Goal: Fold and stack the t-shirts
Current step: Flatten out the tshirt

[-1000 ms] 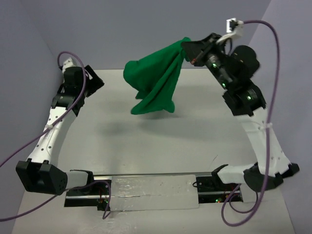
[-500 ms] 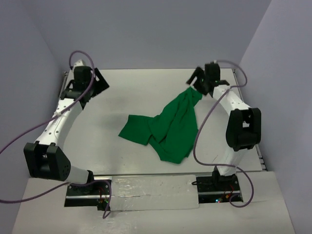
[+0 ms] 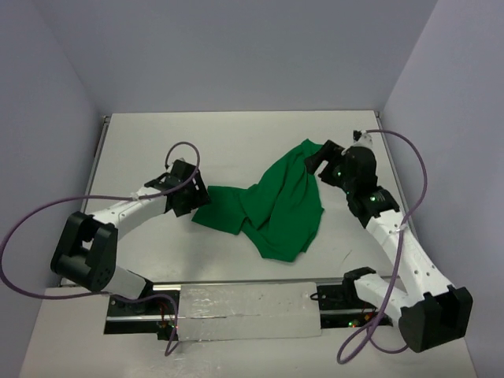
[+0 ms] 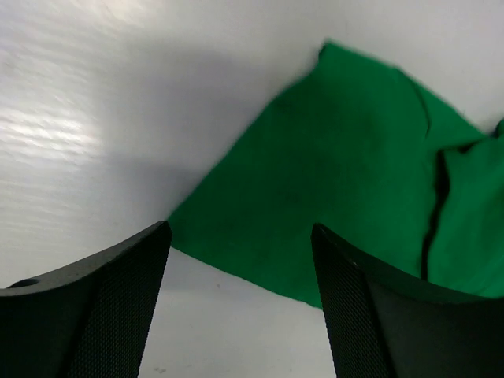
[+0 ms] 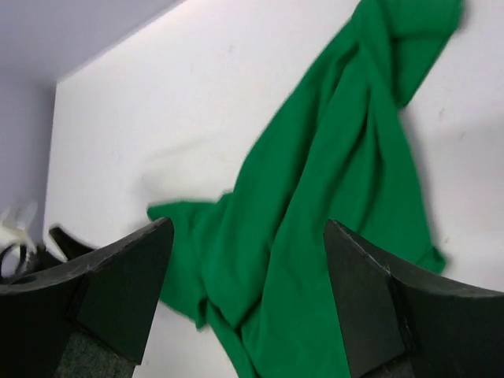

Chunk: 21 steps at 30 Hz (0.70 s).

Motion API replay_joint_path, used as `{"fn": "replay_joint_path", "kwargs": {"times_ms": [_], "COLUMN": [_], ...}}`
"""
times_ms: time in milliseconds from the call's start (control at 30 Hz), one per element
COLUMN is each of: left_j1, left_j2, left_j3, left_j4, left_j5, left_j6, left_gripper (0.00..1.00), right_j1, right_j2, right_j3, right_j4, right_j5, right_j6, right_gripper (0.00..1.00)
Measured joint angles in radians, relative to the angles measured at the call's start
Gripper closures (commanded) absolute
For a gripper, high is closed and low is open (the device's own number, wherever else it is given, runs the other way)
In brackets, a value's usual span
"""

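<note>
The bright green t-shirt (image 3: pixel 272 206) lies crumpled on the white table, one flap spread to the left and a narrow bunch running to the back right. My left gripper (image 3: pixel 195 200) is low at the shirt's left edge, open; in the left wrist view the cloth edge (image 4: pixel 346 181) lies just ahead of the left gripper (image 4: pixel 240 230), with nothing between its fingers. My right gripper (image 3: pixel 316 157) hangs open beside the shirt's back right end; in the right wrist view the right gripper (image 5: pixel 248 227) looks down on the rumpled shirt (image 5: pixel 331 197) without touching it.
A metal rail with a taped plate (image 3: pixel 244 311) runs along the near edge between the arm bases. Purple walls close in the table at the back and both sides. Purple cables (image 3: pixel 31 228) loop off both arms.
The right gripper opened and the shirt dropped from the air onto the table. The left arm swung from the back left corner down to the shirt's left edge.
</note>
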Motion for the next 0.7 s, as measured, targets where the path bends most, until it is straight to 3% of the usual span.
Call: {"fn": "replay_joint_path", "kwargs": {"times_ms": [133,300,333,433,467,500,700], "left_j1": [-0.077,-0.087,-0.087,-0.087,-0.086,-0.085,-0.061], "left_j2": [0.023,0.068,0.073,0.1,0.116,0.139,0.247], "left_j3": [-0.044,-0.064,-0.066,-0.068,-0.066,-0.06,0.037], "left_j4": [0.045,0.133,0.151,0.219,0.242,0.264,0.289], "left_j5": [-0.004,-0.012,-0.01,-0.007,-0.008,-0.012,-0.013], "left_j6": [-0.05,-0.085,-0.089,-0.106,-0.112,-0.116,-0.119], "left_gripper": [0.12,0.14,0.18,0.5,0.73,0.89,0.9], "right_j1": [0.112,0.236,0.253,0.273,0.274,0.274,0.275], "right_j2": [-0.093,-0.098,-0.097,-0.089,-0.083,-0.076,-0.019], "right_j3": [-0.163,-0.281,-0.28,-0.264,-0.254,-0.242,-0.133], "right_j4": [-0.029,-0.14,-0.147,-0.146,-0.144,-0.142,-0.141], "right_j5": [0.015,0.044,0.048,0.062,0.065,0.068,0.089], "right_j6": [0.015,0.049,0.051,0.054,0.055,0.055,0.031], "right_gripper": [0.14,0.14,0.14,0.14,0.14,0.14,0.21]}}
